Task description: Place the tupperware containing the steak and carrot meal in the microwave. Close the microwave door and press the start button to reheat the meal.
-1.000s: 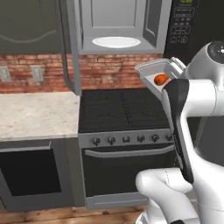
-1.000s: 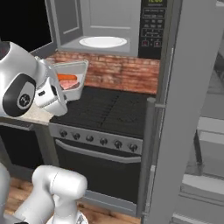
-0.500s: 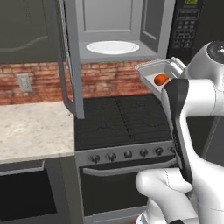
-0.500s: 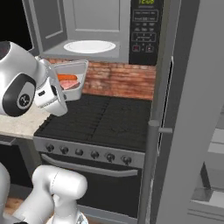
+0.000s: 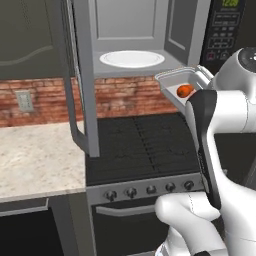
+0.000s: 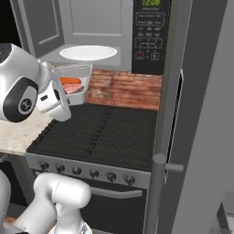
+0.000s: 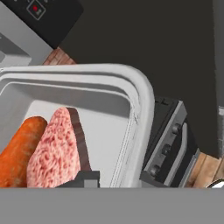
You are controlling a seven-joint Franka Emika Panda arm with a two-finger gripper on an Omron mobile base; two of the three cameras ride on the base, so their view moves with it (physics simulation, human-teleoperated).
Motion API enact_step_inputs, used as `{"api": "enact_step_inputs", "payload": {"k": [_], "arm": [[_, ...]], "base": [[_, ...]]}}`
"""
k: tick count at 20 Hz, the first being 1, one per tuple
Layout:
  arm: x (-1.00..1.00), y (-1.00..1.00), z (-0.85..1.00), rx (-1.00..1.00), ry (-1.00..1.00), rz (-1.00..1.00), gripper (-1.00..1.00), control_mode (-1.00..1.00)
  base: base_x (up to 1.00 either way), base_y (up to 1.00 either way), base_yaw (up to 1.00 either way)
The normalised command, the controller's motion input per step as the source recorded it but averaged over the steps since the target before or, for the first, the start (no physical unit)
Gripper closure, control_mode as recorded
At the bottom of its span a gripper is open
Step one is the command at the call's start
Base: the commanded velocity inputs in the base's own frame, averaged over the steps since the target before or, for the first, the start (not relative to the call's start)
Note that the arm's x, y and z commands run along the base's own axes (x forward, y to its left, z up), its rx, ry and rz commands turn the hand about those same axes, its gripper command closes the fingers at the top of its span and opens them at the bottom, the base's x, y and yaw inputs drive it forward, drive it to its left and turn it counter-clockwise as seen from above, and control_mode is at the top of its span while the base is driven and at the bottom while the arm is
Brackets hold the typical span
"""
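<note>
Tupperware (image 7: 131,100) held by gripper (image 7: 105,177) below microwave (image 5: 145,30)

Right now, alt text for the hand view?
Close-up into the tupperware, held at its near edge by the gripper: steak and carrot lie side by side. Behind are stove knobs and a microwave keypad corner.

Readable text: green digits only

The microwave (image 6: 114,32) display (image 6: 151,2), above the gripper (image 6: 61,103), shows green digits like "12:09"; the keypad (image 6: 149,35) labels are too small to read.
</note>
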Motion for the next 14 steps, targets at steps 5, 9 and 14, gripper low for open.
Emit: {"api": "enact_step_inputs", "payload": {"k": [5,9,14], "arm": [[0.0,0.0,0.0,0.0,0.0,0.0,1.0,1.0],[0.0,0.0,0.0,0.0,0.0,0.0,1.0,1.0],[0.0,0.0,0.0,0.0,0.0,0.0,1.0,1.0]], "base": [[0.42,0.06,0.09],[0.27,0.1,0.08],[0.09,0.21,0.11]]}}
